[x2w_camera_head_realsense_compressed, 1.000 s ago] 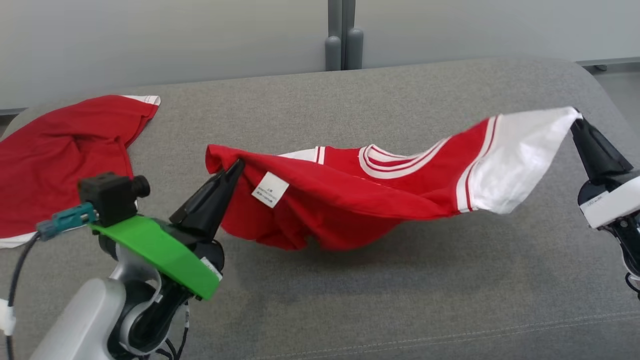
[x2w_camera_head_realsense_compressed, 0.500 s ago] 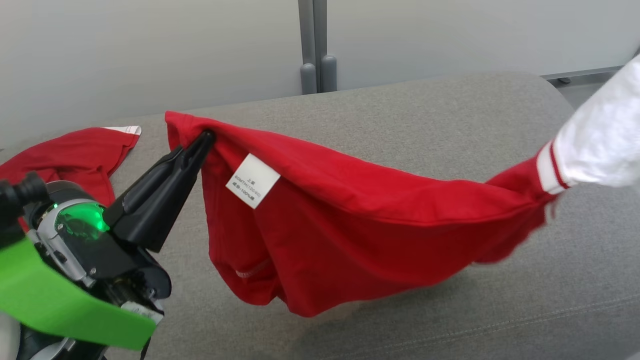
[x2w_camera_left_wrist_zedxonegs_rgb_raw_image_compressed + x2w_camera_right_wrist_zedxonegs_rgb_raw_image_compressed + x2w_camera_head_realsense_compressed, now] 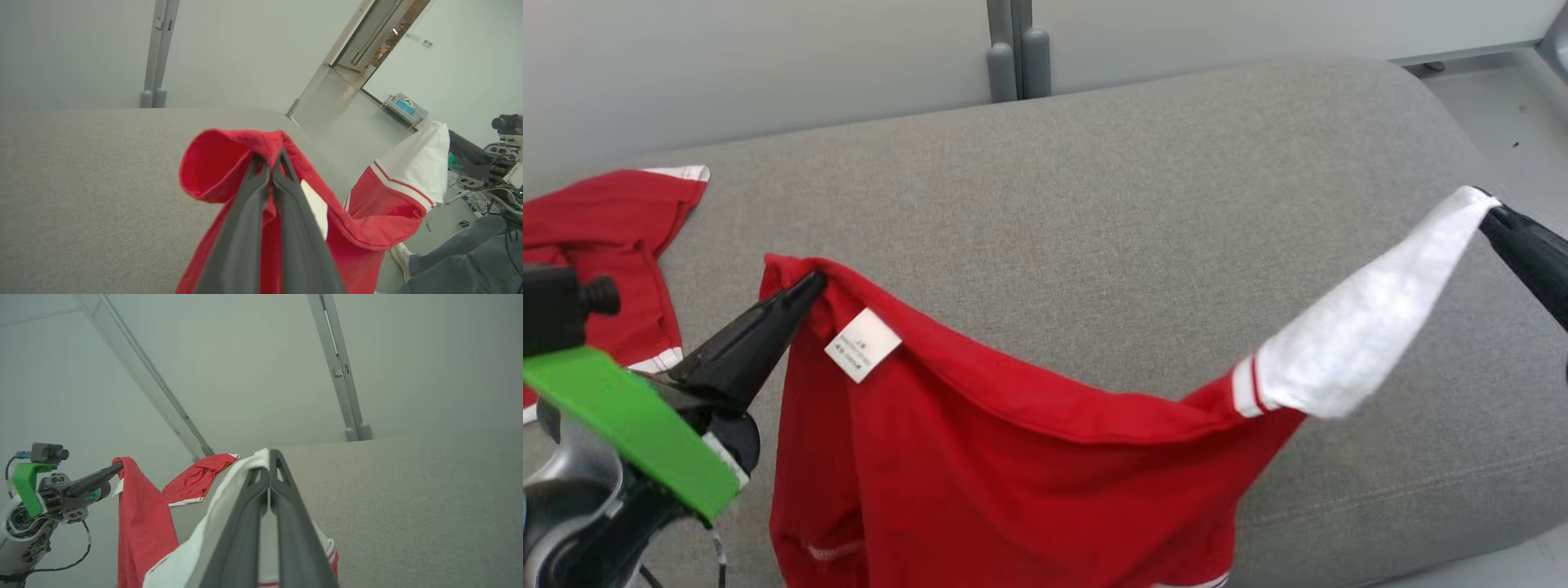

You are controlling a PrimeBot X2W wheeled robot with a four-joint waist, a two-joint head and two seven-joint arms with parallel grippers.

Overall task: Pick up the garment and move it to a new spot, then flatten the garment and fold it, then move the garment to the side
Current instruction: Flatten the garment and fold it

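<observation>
Now my left gripper (image 3: 810,282) clamps a red corner of the garment (image 3: 1013,457), and my right gripper (image 3: 1488,211) clamps its white sleeve (image 3: 1364,327). It sags between them above the couch (image 3: 1094,204).

Cannot read the print on the white label (image 3: 862,345) sewn inside the red shirt (image 3: 1013,474). Cannot see that shirt's hem, cut by the bottom edge. Can make out only part of the second red shirt (image 3: 605,212), left of it behind the green mount (image 3: 629,425), and only the fingers of the right hand (image 3: 1494,216), right of it.
</observation>
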